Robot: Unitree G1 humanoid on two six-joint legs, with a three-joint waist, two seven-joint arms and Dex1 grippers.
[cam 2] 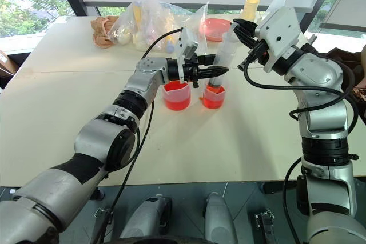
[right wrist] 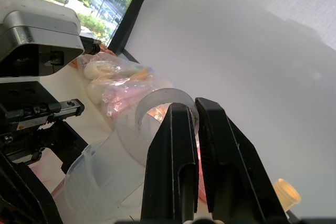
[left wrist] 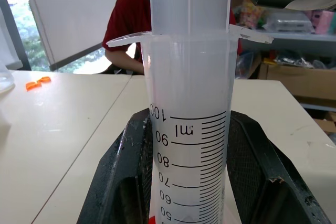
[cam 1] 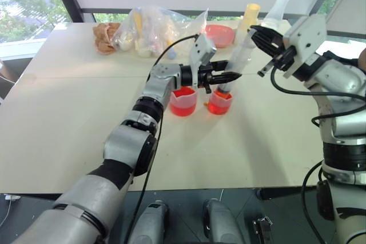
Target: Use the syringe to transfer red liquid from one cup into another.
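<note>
Left eye view, your left hand (cam 1: 227,76) clamping the syringe (cam 1: 238,61) barrel over the smaller beaker (cam 1: 219,102), your right hand (cam 1: 263,34) pinched closed at its plunger top.

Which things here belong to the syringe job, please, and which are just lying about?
Job: syringe; larger cup; smaller cup; red liquid; left tool; right tool.
Lying about: plastic bags; red bowl; yellow-capped bottle.
</note>
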